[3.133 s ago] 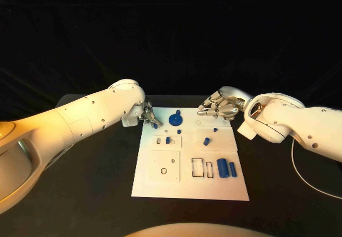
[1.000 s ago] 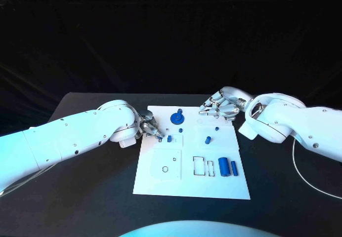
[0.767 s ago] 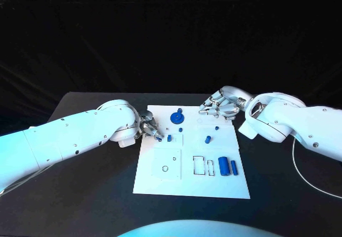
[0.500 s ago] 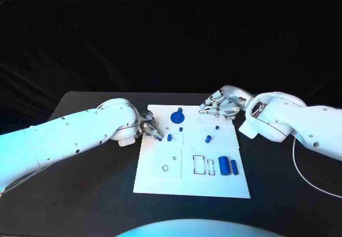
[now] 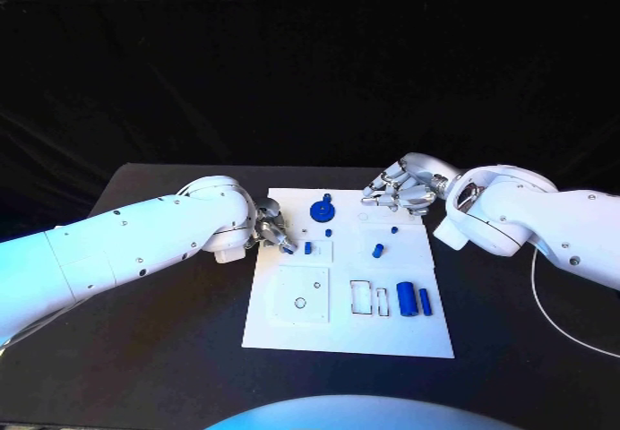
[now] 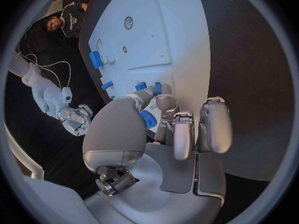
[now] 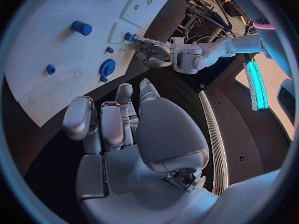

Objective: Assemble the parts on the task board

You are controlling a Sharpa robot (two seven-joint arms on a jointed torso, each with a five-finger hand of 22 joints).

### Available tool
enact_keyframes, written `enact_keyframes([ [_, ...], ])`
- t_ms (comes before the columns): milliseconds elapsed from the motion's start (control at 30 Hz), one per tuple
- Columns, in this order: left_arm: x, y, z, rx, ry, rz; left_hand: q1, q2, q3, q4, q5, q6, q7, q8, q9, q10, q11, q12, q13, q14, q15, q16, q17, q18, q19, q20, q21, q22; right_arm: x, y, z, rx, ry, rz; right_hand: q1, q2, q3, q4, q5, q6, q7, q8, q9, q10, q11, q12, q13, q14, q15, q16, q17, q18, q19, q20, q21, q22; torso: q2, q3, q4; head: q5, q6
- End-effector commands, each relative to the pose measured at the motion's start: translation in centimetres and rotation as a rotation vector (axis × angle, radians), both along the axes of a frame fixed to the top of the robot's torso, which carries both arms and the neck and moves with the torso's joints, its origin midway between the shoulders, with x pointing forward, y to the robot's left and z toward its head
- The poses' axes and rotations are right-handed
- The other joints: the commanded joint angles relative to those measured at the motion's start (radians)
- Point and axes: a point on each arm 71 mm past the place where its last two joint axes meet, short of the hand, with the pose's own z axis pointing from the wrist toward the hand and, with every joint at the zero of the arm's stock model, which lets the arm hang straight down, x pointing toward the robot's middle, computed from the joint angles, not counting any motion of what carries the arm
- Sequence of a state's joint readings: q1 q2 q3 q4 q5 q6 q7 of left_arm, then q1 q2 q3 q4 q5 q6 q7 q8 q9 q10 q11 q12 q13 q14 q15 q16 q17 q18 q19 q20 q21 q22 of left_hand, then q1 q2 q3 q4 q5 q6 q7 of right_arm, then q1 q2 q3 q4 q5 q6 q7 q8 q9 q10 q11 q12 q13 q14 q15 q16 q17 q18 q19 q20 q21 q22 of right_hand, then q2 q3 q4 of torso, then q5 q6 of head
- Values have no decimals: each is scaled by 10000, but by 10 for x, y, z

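Now: left hand pinches a small blue part at the board's left edge

Now the left hand is at the left edge of the white task board, a little below the middle of the frame. In the left wrist view, its fingers pinch a small blue part, just beside two blue pegs on the board. The right hand is over the upper right corner of the board, with fingers curled in and nothing between them.

On the board, a blue gear lies near the top edge. A blue cylinder and a thinner blue bar lie side by side in the lower right part, beside two rectangular slots. All this sits on the black table.
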State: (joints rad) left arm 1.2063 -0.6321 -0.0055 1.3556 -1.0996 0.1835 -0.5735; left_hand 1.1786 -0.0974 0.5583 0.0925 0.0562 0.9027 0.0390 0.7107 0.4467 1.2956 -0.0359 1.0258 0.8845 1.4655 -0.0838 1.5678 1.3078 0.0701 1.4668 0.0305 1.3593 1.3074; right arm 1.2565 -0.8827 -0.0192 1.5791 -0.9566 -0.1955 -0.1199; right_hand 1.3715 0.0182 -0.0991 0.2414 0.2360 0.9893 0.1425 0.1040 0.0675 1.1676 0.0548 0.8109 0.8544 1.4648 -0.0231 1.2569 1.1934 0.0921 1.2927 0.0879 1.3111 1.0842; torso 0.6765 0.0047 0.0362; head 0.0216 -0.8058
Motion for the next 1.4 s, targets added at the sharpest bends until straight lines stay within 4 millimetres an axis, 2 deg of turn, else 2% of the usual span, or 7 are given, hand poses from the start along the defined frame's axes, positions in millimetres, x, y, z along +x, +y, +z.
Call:
enact_keyframes([
  [33, -3, -2, -6, 339, 289, -238, 6, 80, 731, -786, -53, 114, -31, 30, -19, 80, 14, 47, -1, 1053, -60, 30, 2630, -168, 224, -94, 40, 1160, -1, 2, 0, 6, -15, 139, 67, -7, -69, -12, 34, -53, -30, 51, 13, -61, -22, -33, -10, 299, 5, -62, -10, 117, -87, -14, -34, -9, 0, -1, 2, -9, -3],
  [233, -3, -6, -8, 388, 376, -302, 4, 81, 726, -786, -56, 120, -33, 32, -19, 83, 13, 50, 1, 1053, -61, 30, 2630, -170, 227, -95, 48, 1166, -1, 2, 0, 9, -16, 144, 67, -7, -69, -12, 34, -53, -30, 51, 13, -61, -22, -33, -10, 299, 5, -62, -10, 117, -87, -14, -34, -9, 1, 2, -13, -13, -22],
  [500, -3, -6, -10, 629, 588, -334, -78, 88, 591, -745, -66, 219, -63, 52, -31, 166, -10, 133, 92, 1053, -77, 30, 2630, -183, 245, -113, 93, 1206, -1, 1, 0, 7, -16, 137, 72, -3, -92, -4, 54, -54, -29, 54, 12, -66, -21, -39, -22, 296, 5, -84, -31, 123, -99, -15, -52, -38, -1, 9, 4, -47, -51],
  [700, -3, -5, -12, 825, 699, -267, -592, 42, 67, -394, -63, 438, -126, 38, -95, 295, -54, 270, 248, 1053, -110, 30, 2630, -204, 282, -143, 174, 1281, -1, 1, 0, 7, -16, 136, 72, -3, -92, -4, 54, -54, -29, 54, 12, -66, -21, -39, -22, 296, 5, -84, -31, 123, -99, -15, -52, -38, -5, 9, 2, -38, -72],
  [1000, -1, -6, -13, 996, 769, -213, -1308, 121, -668, 174, -57, 678, -157, -70, -237, 414, -82, 411, 421, 1053, -138, 30, 2630, -229, 327, -172, 265, 1373, -1, 1, 0, 7, -17, 132, 73, -2, -99, -1, 58, -53, -29, 55, 12, -70, -21, -44, -29, 296, 5, -86, -31, 122, -97, -15, -52, -36, -5, 7, -1, -33, -97],
  [1200, 0, -7, -13, 1027, 726, -185, -1458, 147, -857, 300, -56, 736, -166, -109, -283, 445, -90, 447, 469, 1053, -147, 30, 2630, -239, 346, -181, 305, 1410, -1, 1, 0, 6, -17, 126, 72, -2, -100, 0, 59, -53, -29, 56, 12, -69, -21, -44, -29, 296, 5, -86, -31, 122, -97, -15, -52, -37, 0, 2, 3, -45, -99],
  [1400, 1, -8, -13, 1028, 688, -150, -1586, 141, -1040, 409, -56, 798, -174, -135, -320, 481, -96, 493, 532, 1053, -151, 30, 2630, -248, 362, -186, 339, 1441, -2, 1, 0, 5, -14, 126, 71, -1, -107, 4, 61, -53, -29, 57, 12, -69, -21, -45, -31, 296, 5, -87, -31, 122, -97, -15, -54, -39, -9, 14, -4, -39, -103],
])
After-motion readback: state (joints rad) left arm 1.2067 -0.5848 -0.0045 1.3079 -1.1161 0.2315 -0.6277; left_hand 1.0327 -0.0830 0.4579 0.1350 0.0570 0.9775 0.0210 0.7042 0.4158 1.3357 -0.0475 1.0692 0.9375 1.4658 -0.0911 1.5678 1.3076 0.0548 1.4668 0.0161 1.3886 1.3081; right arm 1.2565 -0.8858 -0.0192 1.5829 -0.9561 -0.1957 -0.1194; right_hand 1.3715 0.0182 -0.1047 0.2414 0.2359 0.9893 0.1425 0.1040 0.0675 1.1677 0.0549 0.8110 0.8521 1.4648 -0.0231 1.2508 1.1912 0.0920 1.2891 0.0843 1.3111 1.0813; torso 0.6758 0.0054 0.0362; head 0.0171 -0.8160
